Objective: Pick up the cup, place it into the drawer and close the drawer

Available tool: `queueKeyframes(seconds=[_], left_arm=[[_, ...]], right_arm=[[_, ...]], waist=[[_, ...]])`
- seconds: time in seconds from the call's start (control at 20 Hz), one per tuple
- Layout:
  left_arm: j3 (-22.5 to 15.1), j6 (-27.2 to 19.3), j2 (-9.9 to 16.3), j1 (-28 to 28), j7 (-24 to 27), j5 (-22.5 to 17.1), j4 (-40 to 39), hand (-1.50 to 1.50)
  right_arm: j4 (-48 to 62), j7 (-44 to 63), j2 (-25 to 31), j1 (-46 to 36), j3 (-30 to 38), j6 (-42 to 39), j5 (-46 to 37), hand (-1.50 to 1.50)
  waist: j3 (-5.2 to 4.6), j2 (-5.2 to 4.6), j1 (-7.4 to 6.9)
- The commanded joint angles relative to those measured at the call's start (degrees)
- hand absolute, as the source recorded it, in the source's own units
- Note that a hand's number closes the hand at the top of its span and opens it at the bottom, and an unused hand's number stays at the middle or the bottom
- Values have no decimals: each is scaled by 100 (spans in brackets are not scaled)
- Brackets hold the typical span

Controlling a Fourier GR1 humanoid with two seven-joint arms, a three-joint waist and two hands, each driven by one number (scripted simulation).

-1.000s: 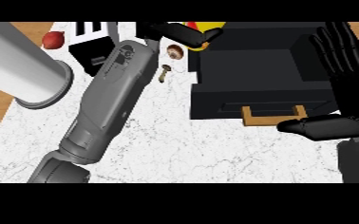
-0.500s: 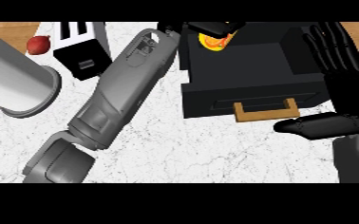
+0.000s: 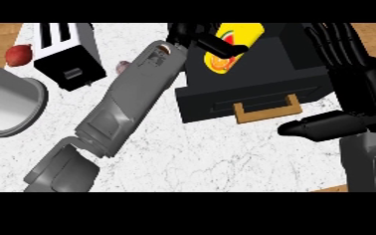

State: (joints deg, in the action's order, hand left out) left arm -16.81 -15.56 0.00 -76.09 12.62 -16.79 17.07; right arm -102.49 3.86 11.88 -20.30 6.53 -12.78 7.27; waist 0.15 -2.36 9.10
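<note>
**Left hand holds the cup above the open drawer**

The left hand (image 3: 197,36) is curled round the yellow cup (image 3: 234,45), thumb laid across its printed side, so the cup is gripped and lifted over the inside of the open black drawer. The cup lies tilted, its orange-and-red print facing up. The left grey forearm (image 3: 136,99) stretches diagonally across the white marbled surface (image 3: 220,154) from the lower left.

The right hand (image 3: 341,69) rests at the right edge, fingers straight and spread over the drawer unit's right side, thumb (image 3: 320,127) pointing left; it holds nothing.

The drawer front (image 3: 249,97) carries a tan handle (image 3: 268,110); how far it is pulled out cannot be told.

To the left stand a black-and-white toaster (image 3: 66,55), a red onion (image 3: 20,55) and a grey pot (image 3: 18,104). A small pale object (image 3: 123,65) peeks out beside the forearm.
</note>
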Motion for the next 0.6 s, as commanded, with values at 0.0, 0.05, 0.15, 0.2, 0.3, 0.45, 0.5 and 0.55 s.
queueKeyframes(seconds=[0.0, 0.05, 0.15, 0.2, 0.3, 0.45, 0.5, 0.55], left_arm=[[-390, -7, 0, 145, 28, -76, -90, -150], [-426, -8, 0, 139, -31, -185, -7, -150], [-349, -4, 0, 181, 54, -469, 184, -150], [-292, -10, 0, 223, 135, -573, 181, -150], [-137, 16, 0, 252, 338, -817, 282, -150], [-83, 120, 0, 416, 835, -1107, 503, -150], [-50, 307, 0, 361, 805, -1264, 606, -150], [5, 262, 0, 420, 1036, -1375, 675, -150]], right_arm=[[148, -68, 46, -176, -1, -177, 153, -150], [106, -49, -39, -205, -65, -95, 103, -150], [188, 10, -142, -408, -238, -84, 72, -150], [27, -15, -209, -144, -370, -213, 148, -150], [112, 9, -171, -251, -450, -625, 569, -150], [23, 65, -139, -253, -713, -1094, 893, 150], [117, 80, -151, -300, -912, -1282, 925, 150], [87, 137, -80, -353, -896, -1464, 1147, 150]], waist=[[4, -50, 206], [0, -31, 223], [-6, -55, 244], [-6, -29, 252], [-6, -78, 316], [-12, -69, 356], [-14, -54, 235], [-15, -55, 268]])
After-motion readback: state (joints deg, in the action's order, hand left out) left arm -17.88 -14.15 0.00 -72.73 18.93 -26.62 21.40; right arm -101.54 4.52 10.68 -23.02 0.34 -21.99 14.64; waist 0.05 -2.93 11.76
